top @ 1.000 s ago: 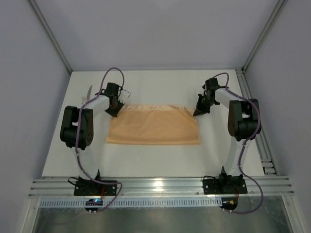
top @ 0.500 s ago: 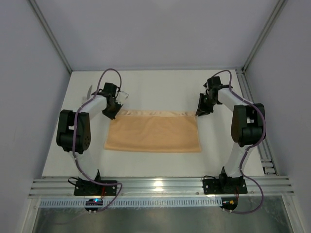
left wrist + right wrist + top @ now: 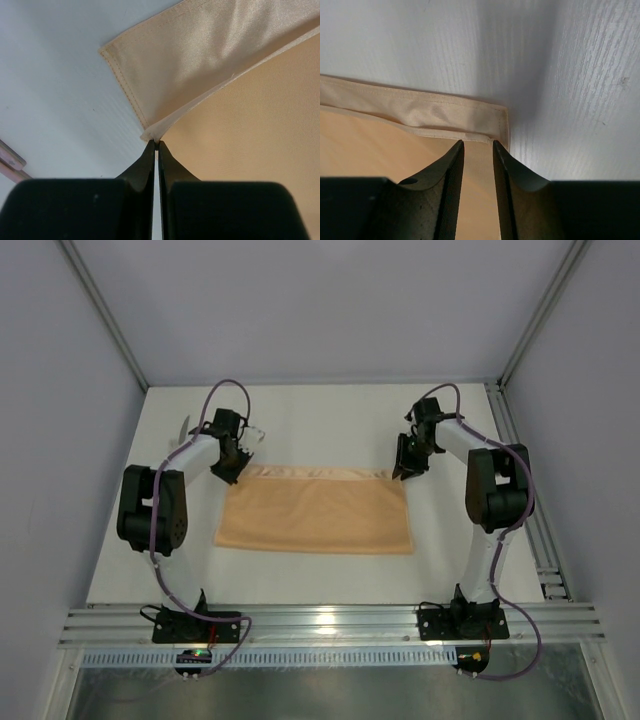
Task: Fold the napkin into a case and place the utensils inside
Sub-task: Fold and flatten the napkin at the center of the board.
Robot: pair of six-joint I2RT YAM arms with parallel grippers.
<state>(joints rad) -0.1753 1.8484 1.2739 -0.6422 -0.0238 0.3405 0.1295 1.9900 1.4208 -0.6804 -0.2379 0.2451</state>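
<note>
Left fingers [image 3: 142, 172] pinch the thin peach-orange cloth napkin [image 3: 315, 515] by one corner, right fingers [image 3: 451, 170] parted; lone pull may skew fold.

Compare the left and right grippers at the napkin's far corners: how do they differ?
The left gripper has its jaws pressed shut on the upper-layer corner of the napkin. The right gripper has its jaws apart, gripping nothing. The left gripper is at the far-left corner, the right gripper at the far-right. Both sit low over the folded far edge.

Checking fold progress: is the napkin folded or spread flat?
Folded. The napkin lies doubled: wrist views show an upper layer's edge short of the lower hem.
</note>
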